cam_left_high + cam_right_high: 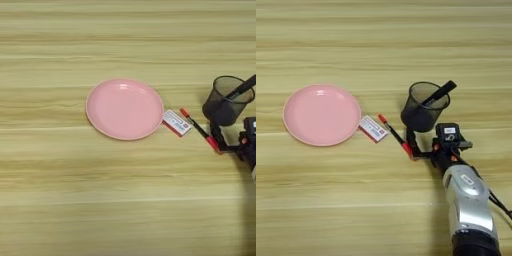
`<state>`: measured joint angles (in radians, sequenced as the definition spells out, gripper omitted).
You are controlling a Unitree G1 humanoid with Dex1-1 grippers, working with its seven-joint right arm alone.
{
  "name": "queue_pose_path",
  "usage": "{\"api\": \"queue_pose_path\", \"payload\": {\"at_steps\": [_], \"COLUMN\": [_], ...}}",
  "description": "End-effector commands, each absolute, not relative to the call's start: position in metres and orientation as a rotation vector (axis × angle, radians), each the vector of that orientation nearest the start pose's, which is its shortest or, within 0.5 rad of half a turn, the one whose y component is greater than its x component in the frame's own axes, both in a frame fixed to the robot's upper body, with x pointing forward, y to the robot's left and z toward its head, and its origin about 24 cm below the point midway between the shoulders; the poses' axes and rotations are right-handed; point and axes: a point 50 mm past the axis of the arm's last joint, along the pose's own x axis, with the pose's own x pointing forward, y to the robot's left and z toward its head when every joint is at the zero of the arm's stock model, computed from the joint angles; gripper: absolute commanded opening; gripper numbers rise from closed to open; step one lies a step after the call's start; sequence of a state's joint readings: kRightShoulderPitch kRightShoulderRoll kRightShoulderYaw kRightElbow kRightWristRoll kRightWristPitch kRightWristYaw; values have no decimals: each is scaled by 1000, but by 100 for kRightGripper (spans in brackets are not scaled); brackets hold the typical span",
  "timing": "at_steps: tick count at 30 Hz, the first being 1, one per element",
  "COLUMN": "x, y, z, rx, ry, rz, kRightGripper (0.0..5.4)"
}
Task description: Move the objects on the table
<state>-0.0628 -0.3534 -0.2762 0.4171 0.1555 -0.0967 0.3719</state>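
A round pink plate (125, 109) lies left of centre on the light-wood table (60, 200). A small white red-edged card (373, 128) rests against the plate's right rim. Just right of the card, a thin red-and-black pen (393, 132) lies diagonally on the table. Behind it stands a black wire-mesh pen cup (425, 109) with a black marker (439, 93) leaning out to the right. My right gripper (411, 146) reaches in from the lower right on a silver forearm (470, 202). Its tip sits at the pen's near red end, directly in front of the cup.
Bare wood stretches across the far side, the left and the near side of the table. The cup stands very close behind the gripper, and the card and plate lie a short way to its left.
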Motion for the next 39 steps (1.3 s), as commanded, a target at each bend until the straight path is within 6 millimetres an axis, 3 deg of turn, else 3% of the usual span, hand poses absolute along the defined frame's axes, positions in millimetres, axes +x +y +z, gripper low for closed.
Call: {"api": "queue_pose_path", "payload": {"at_steps": [1, 13, 31, 39], "x": [253, 247, 233, 234], "y": [-281, -263, -237, -217], "z": [40, 55, 48, 61], "rx": [-147, -76, -83, -97], "ry": [77, 34, 130, 54], "rz": [82, 206, 375, 476], "kRightGripper": [538, 538, 538, 538]}}
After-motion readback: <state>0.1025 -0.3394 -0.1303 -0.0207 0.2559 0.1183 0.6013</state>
